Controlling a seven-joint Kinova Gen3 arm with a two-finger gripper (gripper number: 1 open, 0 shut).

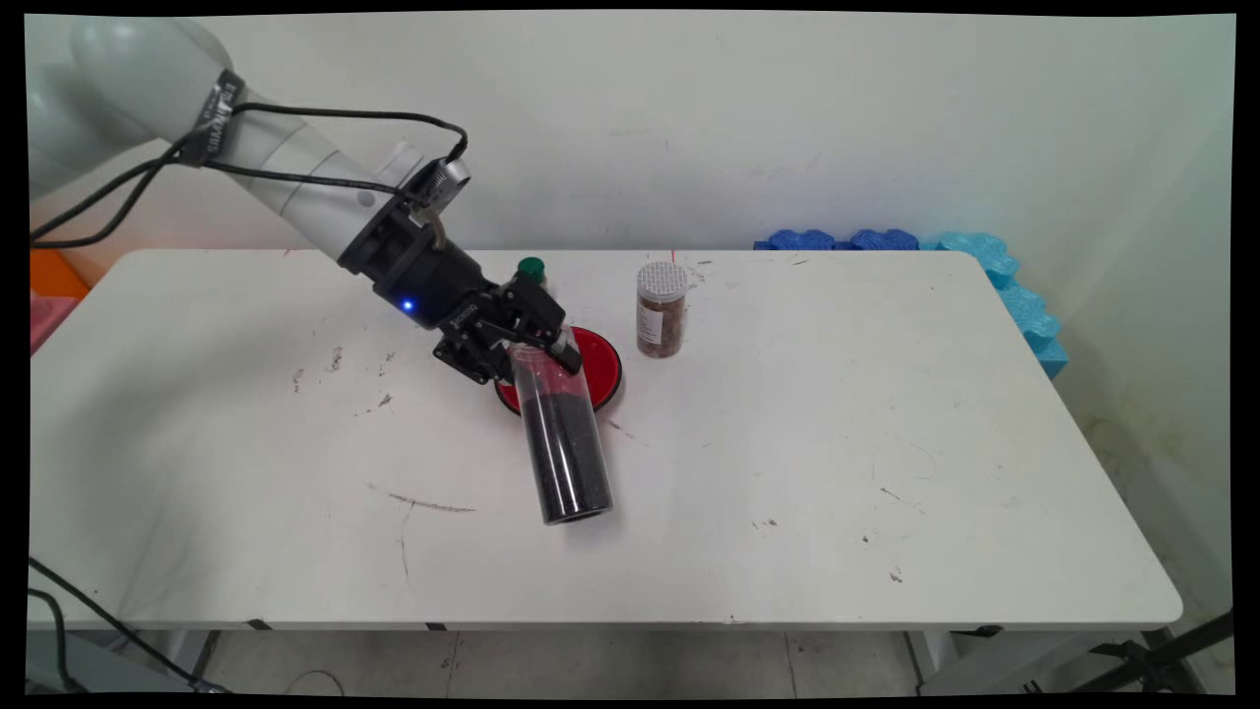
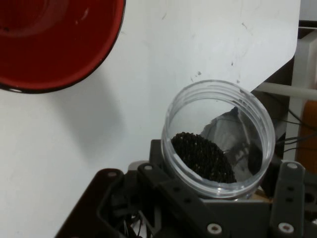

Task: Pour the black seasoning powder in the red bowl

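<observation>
The white arm (image 1: 295, 187) is reaching in from the upper left, sloping down toward the table's middle; black cables (image 1: 295, 148) are hanging along it; the black gripper (image 1: 536, 345) is pointing down and right, its fingers clamping a tilted clear jar (image 1: 563, 443) near its open mouth.

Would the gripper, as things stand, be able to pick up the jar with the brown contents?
Probably not right now: the gripper is shut on a clear jar of dark grains. The brown-filled jar itself stands uncrowded, upright beside the red plate.
</observation>
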